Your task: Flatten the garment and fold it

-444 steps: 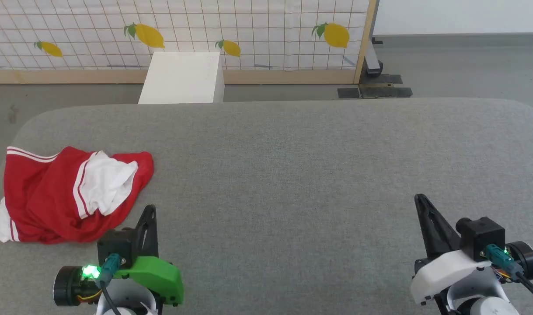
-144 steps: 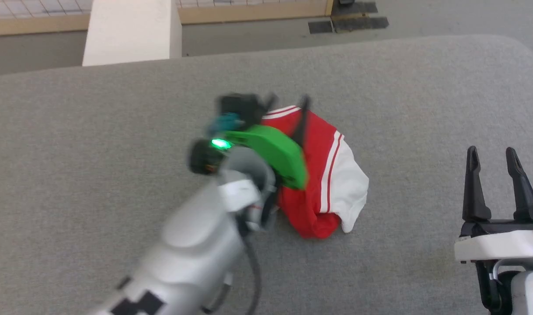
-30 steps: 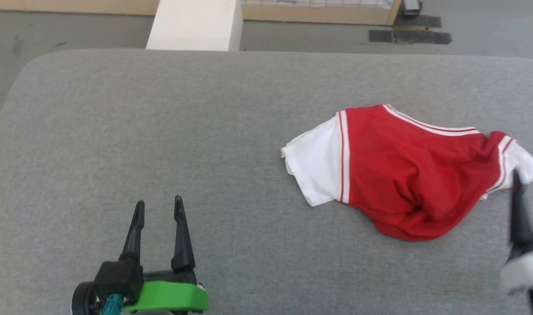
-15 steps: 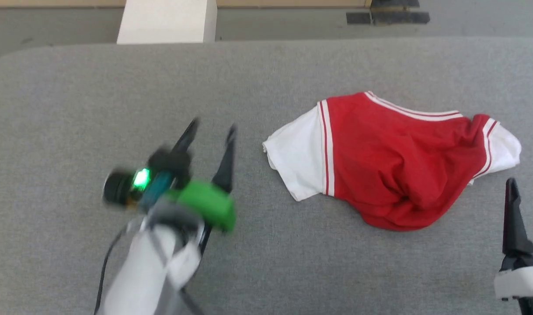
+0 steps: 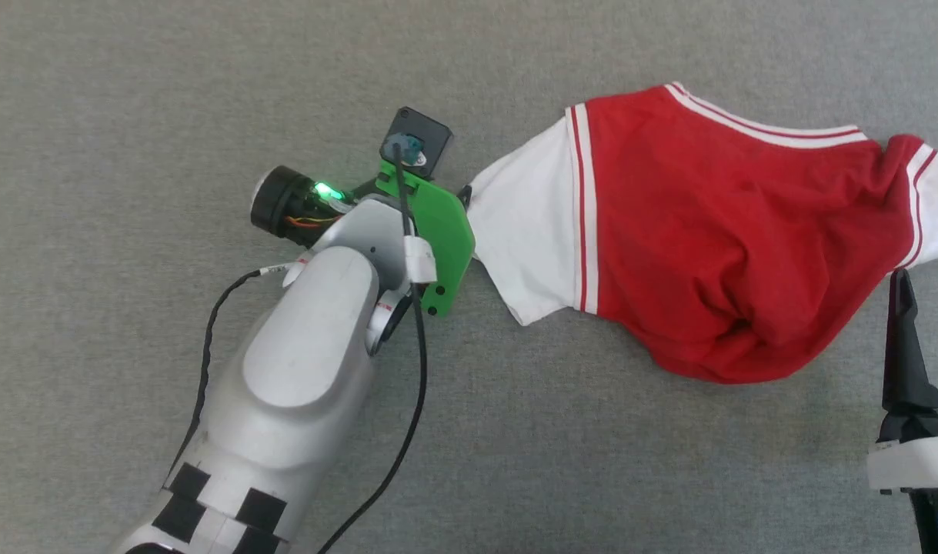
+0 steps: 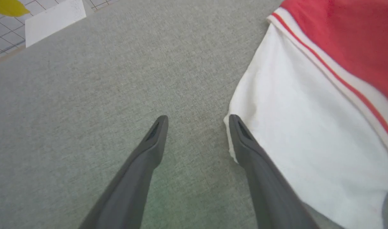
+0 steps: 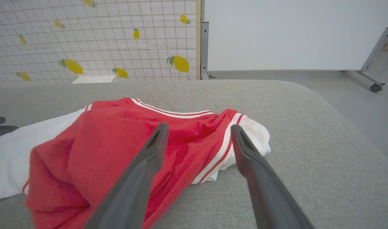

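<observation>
The left claw [image 6: 197, 117] stood spread and gripped nothing. Its wrist view showed one finger over the bare grey counter [image 6: 85, 95] and the other at the very edge of a white sleeve of the shirt [image 6: 308, 127]. The head view hid that detail under the green wrist mount [image 5: 445, 231]. The right claw [image 7: 199, 126] was spread and empty too, aimed at the opposite sleeve. From the head, only one of its dark fingers [image 5: 903, 346] showed, just beside the red cloth. The shirt lay rumpled on the counter, its red body bunched and a sleeve out to either side. Behind it, the right wrist view took in a lemon-print screen [image 7: 101, 38] and a white panel [image 7: 292, 31].
</observation>
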`<state>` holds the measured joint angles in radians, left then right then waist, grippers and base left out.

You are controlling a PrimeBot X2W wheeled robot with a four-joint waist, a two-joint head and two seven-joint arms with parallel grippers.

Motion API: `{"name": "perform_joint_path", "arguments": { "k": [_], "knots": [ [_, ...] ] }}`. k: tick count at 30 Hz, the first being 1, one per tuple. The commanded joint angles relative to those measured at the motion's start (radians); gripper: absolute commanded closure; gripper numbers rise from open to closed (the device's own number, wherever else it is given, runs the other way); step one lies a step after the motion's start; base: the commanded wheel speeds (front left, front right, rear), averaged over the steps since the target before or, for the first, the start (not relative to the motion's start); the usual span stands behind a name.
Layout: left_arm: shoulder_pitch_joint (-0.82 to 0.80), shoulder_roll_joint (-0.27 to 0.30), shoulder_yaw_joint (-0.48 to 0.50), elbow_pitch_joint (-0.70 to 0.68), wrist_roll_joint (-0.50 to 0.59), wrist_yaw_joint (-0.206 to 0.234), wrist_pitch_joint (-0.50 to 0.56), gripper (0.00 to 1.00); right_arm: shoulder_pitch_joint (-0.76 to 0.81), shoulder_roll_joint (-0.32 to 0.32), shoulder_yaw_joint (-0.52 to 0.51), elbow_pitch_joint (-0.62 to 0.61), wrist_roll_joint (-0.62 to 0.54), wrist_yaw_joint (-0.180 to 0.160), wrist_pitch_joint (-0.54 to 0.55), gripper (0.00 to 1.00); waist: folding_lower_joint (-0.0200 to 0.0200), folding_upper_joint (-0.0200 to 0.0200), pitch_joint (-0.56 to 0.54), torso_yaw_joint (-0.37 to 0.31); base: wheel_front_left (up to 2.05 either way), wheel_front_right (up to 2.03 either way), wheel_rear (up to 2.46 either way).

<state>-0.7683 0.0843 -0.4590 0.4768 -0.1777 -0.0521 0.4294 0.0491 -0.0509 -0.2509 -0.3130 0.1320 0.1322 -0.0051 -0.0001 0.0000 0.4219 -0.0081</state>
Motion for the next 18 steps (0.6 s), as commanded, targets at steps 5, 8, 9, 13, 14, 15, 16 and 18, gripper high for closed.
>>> {"name": "perform_joint_path", "arguments": {
  "k": [5,8,9,13,14,15,16,18],
  "knots": [
    [-0.026,-0.015,-0.022,0.051,-0.031,-0.016,0.04,0.0,-0.028,0.001,-0.005,0.012,0.005,-0.002,-0.011,0.0,0.0001,0.0,0.043,-0.023,0.0,0.0,0.0],
    [-0.02,-0.017,-0.044,0.084,-0.041,-0.026,0.097,0.0,-0.033,0.001,-0.003,0.022,0.008,-0.002,-0.012,0.0,0.0001,0.0,0.047,-0.023,0.0,0.0,0.0],
    [-0.017,-0.018,-0.056,0.094,-0.047,-0.034,0.126,0.0,-0.035,0.001,-0.003,0.024,0.009,-0.002,-0.012,0.0,0.0001,0.0,0.047,-0.023,0.0,0.0,0.0],
    [-0.012,-0.017,-0.092,0.085,-0.068,-0.056,0.167,0.53,-0.041,0.001,-0.004,0.03,0.008,-0.002,-0.01,0.0,0.0001,0.0,0.048,-0.017,0.0,0.0,0.0],
    [-0.012,-0.014,-0.104,0.08,-0.065,-0.059,0.165,1.0,-0.042,0.001,-0.004,0.03,0.008,-0.002,-0.009,0.0,0.0001,0.0,0.048,-0.015,0.0,0.0,0.0],
    [-0.011,-0.008,-0.121,0.077,-0.063,-0.064,0.167,1.0,-0.044,0.001,-0.004,0.032,0.007,-0.002,-0.008,0.0,0.0001,0.0,0.047,-0.014,0.0,0.0,0.0],
    [-0.009,-0.003,-0.135,0.074,-0.063,-0.067,0.165,1.0,-0.046,0.001,-0.004,0.032,0.007,-0.002,-0.007,0.0,0.0001,0.0,0.045,-0.013,0.0,0.0,0.0],
    [-0.003,0.004,-0.15,0.067,-0.067,-0.07,0.147,1.0,-0.05,0.001,-0.002,0.034,0.006,-0.002,-0.005,0.0,0.0001,0.0,0.041,-0.011,0.0,0.0,0.0]
  ]
}}
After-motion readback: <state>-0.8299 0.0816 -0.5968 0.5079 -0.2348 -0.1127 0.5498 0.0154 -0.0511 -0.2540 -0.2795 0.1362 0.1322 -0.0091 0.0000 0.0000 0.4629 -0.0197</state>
